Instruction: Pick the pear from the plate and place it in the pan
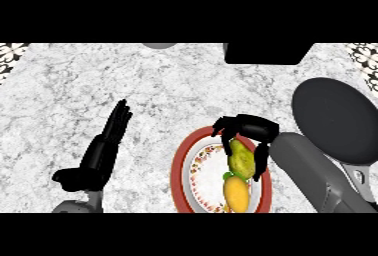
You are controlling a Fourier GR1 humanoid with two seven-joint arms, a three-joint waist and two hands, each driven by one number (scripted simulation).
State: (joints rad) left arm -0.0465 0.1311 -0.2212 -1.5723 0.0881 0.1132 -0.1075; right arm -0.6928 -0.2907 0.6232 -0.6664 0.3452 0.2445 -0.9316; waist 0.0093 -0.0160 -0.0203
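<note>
White-and-grey speckled marble counter (111,80) fills the head view, the only view there is. Low and centre sits a round plate with a red rim and a patterned white middle (179,172), and on it lie two fruits: a green-yellow pear (241,157) at the far side and a yellow-orange fruit with a small green tip (236,194) nearer the lower edge, the two touching or all but touching.

The robot's black right hand (247,129) comes in from the lower right on its grey forearm (310,172) and arches over the pear's far end. Its fingers curl down on both sides of the fruit, one dark finger running along the pear's right flank, so the hand looks closed round the pear, which rests on the plate. I judge this the grasping step, with the lift not yet made; coming from above and the right suits it, since that leaves the neighbouring fruit alone.

Just right of the plate lies the dark grey round pan (334,120), its handle (362,179) pointing toward the lower right edge. It holds nothing, and the carry to it should be short.

The black left hand (111,135) stands at the left, well apart from the plate, fingers straight and pointing up, resting open.

A black block (267,52) and a grey round object (159,45) sit at the far edge.
</note>
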